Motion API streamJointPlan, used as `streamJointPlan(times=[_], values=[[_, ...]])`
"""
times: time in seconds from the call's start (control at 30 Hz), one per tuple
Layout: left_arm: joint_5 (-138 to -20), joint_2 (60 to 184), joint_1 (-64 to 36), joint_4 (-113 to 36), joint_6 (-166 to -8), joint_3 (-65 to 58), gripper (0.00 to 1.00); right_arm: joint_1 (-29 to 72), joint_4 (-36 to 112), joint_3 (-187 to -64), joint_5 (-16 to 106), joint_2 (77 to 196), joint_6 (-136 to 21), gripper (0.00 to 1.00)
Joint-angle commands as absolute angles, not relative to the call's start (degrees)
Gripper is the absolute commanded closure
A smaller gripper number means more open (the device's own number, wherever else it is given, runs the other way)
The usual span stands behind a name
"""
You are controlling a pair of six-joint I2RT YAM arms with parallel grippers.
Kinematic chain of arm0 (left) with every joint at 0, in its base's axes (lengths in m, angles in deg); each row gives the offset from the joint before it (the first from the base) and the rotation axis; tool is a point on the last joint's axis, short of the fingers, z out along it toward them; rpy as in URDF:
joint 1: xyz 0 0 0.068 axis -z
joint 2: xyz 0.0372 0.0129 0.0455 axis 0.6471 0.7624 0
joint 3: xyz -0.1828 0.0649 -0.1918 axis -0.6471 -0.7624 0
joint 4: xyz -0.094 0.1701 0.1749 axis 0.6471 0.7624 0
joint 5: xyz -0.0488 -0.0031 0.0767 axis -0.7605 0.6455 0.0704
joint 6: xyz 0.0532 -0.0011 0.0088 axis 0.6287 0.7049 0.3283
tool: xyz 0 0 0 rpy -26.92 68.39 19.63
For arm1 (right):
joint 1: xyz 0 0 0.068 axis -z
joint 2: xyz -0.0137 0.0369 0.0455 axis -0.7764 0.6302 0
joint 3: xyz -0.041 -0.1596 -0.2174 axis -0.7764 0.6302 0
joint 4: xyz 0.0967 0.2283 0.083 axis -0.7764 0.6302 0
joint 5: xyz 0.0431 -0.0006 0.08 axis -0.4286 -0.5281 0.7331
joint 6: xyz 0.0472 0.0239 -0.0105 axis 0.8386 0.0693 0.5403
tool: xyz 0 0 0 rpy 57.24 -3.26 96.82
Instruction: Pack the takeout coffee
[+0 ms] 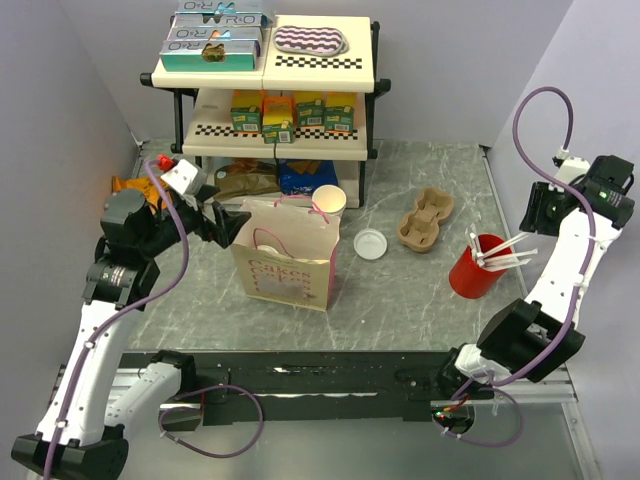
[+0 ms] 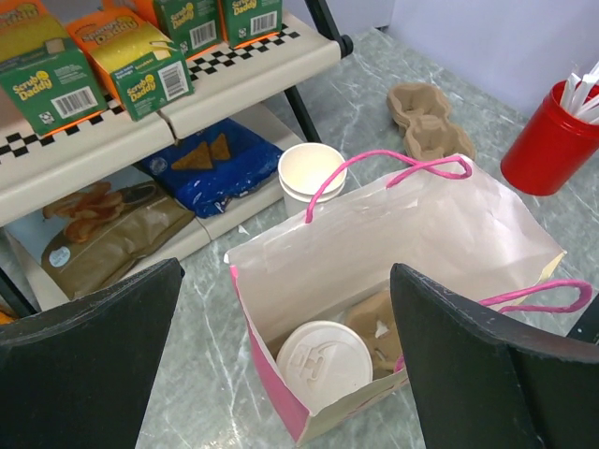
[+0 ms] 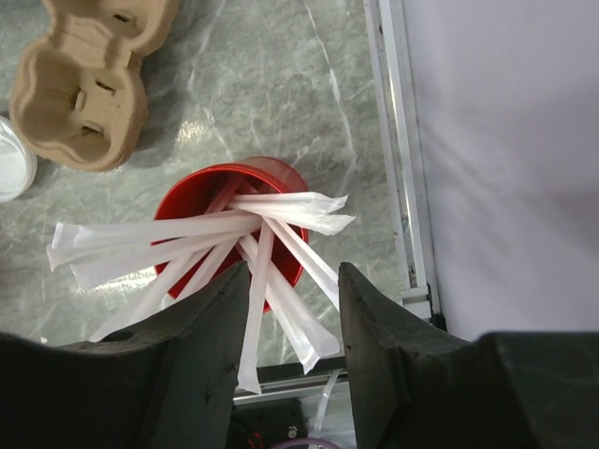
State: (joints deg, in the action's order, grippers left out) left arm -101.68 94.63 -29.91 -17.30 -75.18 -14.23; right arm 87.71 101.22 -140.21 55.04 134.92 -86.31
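Note:
The takeout coffee (image 2: 325, 363), a cream cup with a white lid, stands inside the pink-handled paper bag (image 2: 449, 224), next to a brown cardboard piece (image 2: 379, 323). In the top view its lid (image 1: 266, 240) shows in the bag (image 1: 290, 275) at the table's middle left. My left gripper (image 1: 222, 222) is open and empty, hovering just above and left of the bag's mouth; in the left wrist view (image 2: 288, 273) its jaws stand wide apart. My right gripper (image 1: 548, 205) is open and empty, high over the red cup at the right; it also shows in the right wrist view (image 3: 292, 281).
A red cup of wrapped straws (image 1: 476, 266) (image 3: 229, 220), a cardboard cup carrier (image 1: 427, 219) and a loose white lid (image 1: 370, 244) lie right of the bag, and a stack of lidless cups (image 1: 329, 201) stands behind it. A shelf rack (image 1: 265, 100) with boxes stands at the back.

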Motion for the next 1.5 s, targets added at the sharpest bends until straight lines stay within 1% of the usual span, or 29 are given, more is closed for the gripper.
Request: streamJointPlan(times=[0.0,0.4,0.67,0.9,1.03,1.13,1.47], values=[[-103.6,94.4,-30.2,-21.9,-75.0,-15.4,0.01,88.0,102.4,-142.6,54.5,135.6,-86.7,0.51],[-103.6,94.8,-30.2,-22.7,-74.9,-17.5,0.01,88.1,99.8,-144.3,54.2,141.2,-83.1,0.55],[-103.0,95.3,-30.2,-22.3,-74.1,-17.6,0.01,87.8,99.8,-149.7,54.4,146.3,-81.3,0.59],[-103.1,95.5,-30.2,-22.5,-73.8,-17.8,0.01,87.1,99.9,-147.5,53.2,145.0,-81.5,0.6],[-103.1,95.5,-30.2,-22.1,-73.4,-17.8,0.01,87.1,100.3,-145.7,51.6,143.4,-82.0,0.57],[-103.3,95.4,-30.3,-22.3,-73.5,-17.7,0.01,87.1,100.7,-144.0,51.4,142.6,-82.0,0.57],[-103.2,94.7,-30.2,-21.9,-73.0,-18.2,0.01,87.1,100.6,-141.3,52.1,140.5,-81.7,0.62]])
